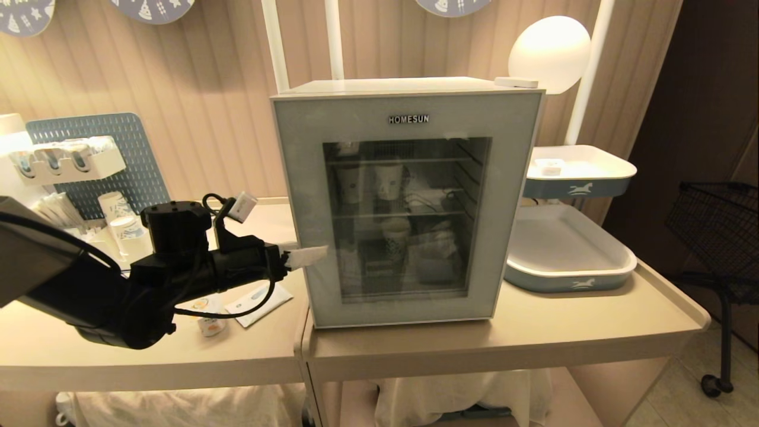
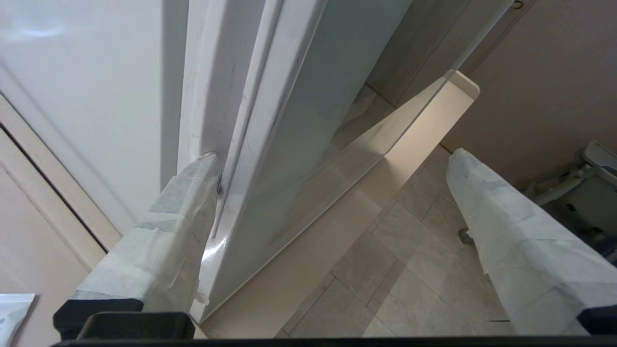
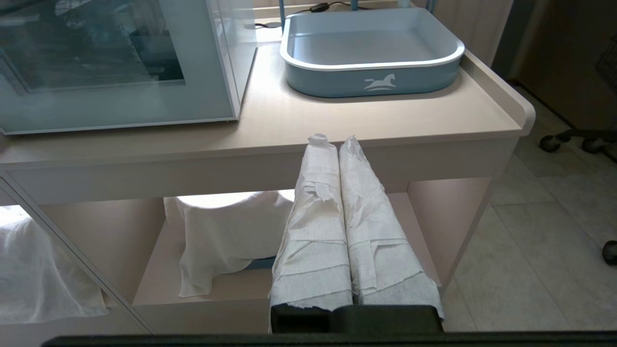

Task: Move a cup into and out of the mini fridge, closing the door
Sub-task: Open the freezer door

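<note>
One finger [image 2: 164, 241] of the left hand [image 1: 308, 256], spread wide, touches the door [image 2: 299, 144] edge; only the wrist view shows it.

Closed right tool [image 3: 332, 140] before table edge [image 3: 270, 159], tray [image 3: 371, 79] beyond.

A beige counter [image 1: 563, 332] carries the mini fridge [image 1: 409, 201] with a blue tray [image 1: 566, 276] just beside it. On the adjoining counter section lie the cup [image 1: 210, 325], a flat packet [image 1: 261, 302] and paper cups [image 1: 121, 222].
</note>
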Robot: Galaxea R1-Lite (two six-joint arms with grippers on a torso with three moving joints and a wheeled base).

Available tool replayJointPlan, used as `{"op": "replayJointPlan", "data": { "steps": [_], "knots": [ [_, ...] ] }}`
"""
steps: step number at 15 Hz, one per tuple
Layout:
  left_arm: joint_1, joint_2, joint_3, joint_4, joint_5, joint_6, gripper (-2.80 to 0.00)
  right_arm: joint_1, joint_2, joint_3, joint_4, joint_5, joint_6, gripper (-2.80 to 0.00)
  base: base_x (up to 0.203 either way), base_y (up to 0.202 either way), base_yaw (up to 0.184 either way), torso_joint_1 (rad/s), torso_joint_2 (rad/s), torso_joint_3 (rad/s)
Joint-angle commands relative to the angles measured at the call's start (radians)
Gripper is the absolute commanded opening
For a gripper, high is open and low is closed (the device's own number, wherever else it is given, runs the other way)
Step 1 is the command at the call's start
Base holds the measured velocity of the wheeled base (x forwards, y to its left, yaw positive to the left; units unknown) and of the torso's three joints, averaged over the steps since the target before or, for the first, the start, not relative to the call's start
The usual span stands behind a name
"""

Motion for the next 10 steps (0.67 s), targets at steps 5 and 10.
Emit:
{"op": "replayJointPlan", "data": {
  "steps": [5,10],
  "knots": [
    [-0.020,-0.117,0.064,0.027,-0.016,-0.017,0.00,0.001,0.001,0.000,0.000,0.000,-0.001,-2.80,0.000,0.000,0.000,0.000,0.00,0.000],
    [-0.039,-0.306,0.168,0.112,-0.049,-0.039,0.00,0.001,0.000,0.000,0.000,0.000,-0.001,-2.80,0.000,0.000,0.000,0.000,0.00,0.000]
  ]
}}
